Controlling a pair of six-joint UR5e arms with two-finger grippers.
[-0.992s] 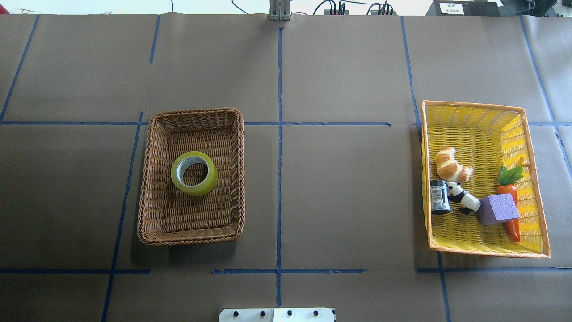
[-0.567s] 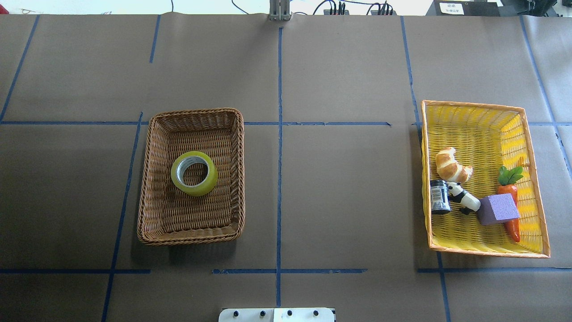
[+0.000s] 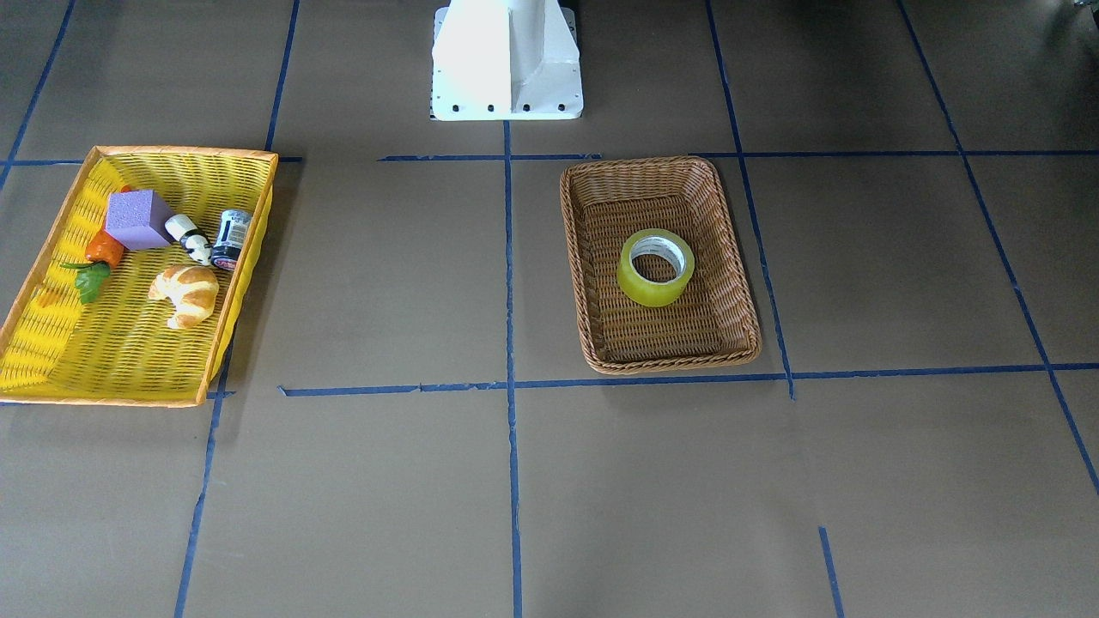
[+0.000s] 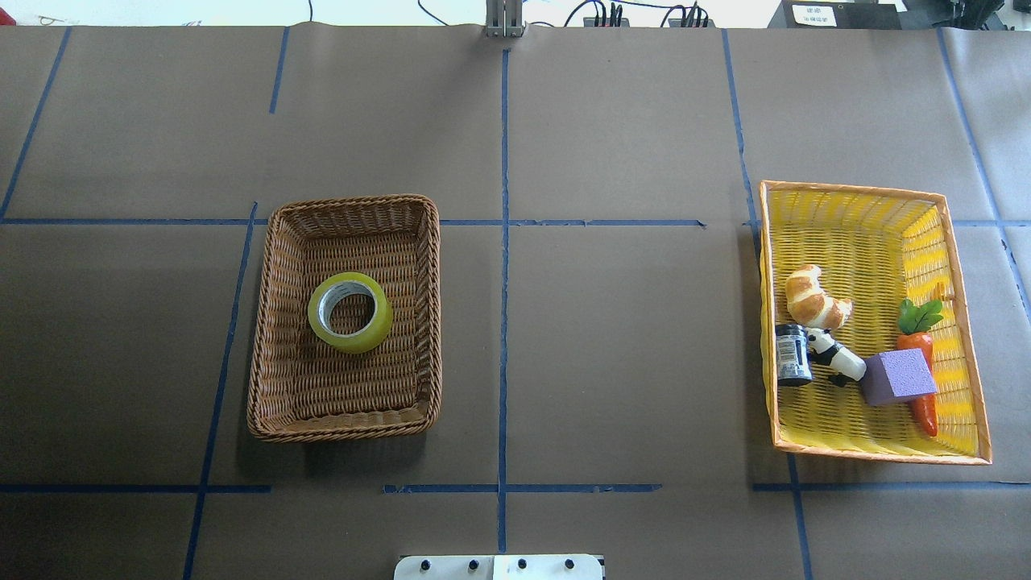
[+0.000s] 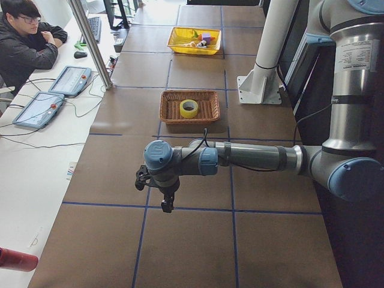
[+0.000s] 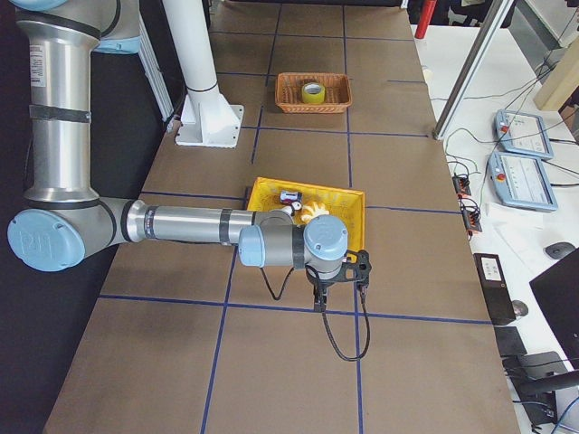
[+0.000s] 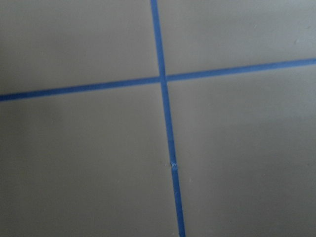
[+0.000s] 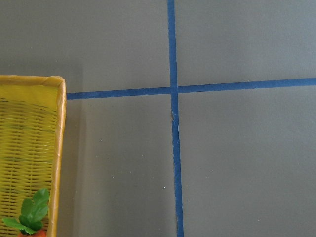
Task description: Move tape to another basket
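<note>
The yellow-green tape (image 4: 372, 326) lies flat in the middle of the brown wicker basket (image 4: 346, 427) on the table's left half. It shows in the front view (image 3: 642, 290) in that basket (image 3: 661, 362), and small in the side views (image 5: 189, 115) (image 6: 314, 99). The yellow basket (image 4: 878, 453) with an orange rim stands at the right. My left gripper (image 5: 167, 207) hangs over bare table far from the wicker basket. My right gripper (image 6: 319, 301) hangs beside the yellow basket (image 6: 348, 193). Both show only in side views, so I cannot tell if they are open or shut.
The yellow basket holds a croissant (image 4: 815, 298), a dark jar (image 4: 792, 354), a panda figure (image 4: 838, 358), a purple block (image 4: 898, 377) and a carrot (image 4: 922, 399). The right wrist view shows its corner (image 8: 60, 148). An operator (image 5: 27, 42) sits beyond the table's far side.
</note>
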